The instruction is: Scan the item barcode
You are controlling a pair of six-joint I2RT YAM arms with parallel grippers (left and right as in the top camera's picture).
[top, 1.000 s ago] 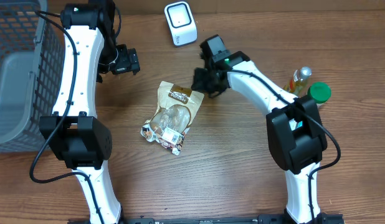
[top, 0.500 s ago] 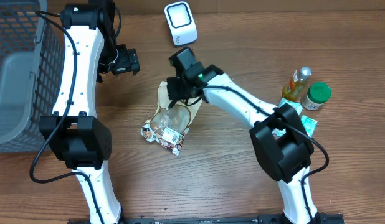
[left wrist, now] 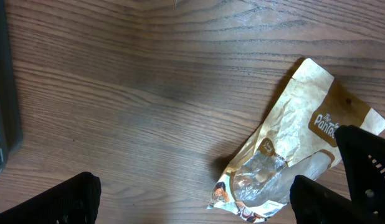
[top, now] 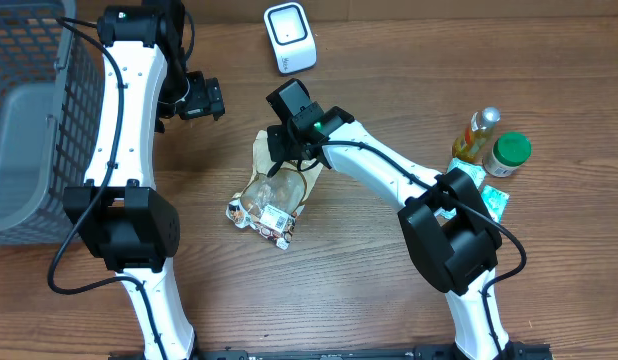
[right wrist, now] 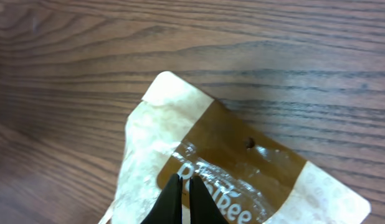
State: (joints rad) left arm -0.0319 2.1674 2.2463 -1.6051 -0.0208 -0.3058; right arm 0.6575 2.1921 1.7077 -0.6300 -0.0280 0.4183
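The item, a tan and brown snack bag (top: 276, 186) with a clear window, lies flat on the wooden table, a white label (top: 275, 214) near its lower end. The white scanner (top: 290, 38) stands at the back edge. My right gripper (top: 286, 160) is over the bag's top; in the right wrist view its fingertips (right wrist: 185, 182) are shut together against the brown printed band (right wrist: 242, 162), with nothing seen between them. My left gripper (top: 201, 98) hangs open to the left of the bag; in the left wrist view its gripper (left wrist: 195, 202) frames bare table and the bag's (left wrist: 292, 143) lower corner.
A grey mesh basket (top: 29, 110) fills the left edge. A yellow bottle (top: 480, 135), a green-lidded jar (top: 510, 152) and a small packet (top: 495, 201) sit at the right. The right arm's black wrist (left wrist: 367, 168) shows at the left wrist view's right edge.
My right arm swung left from the bag's upper right corner to above the bag's top band, gripper still shut. The bag and left arm stayed put.
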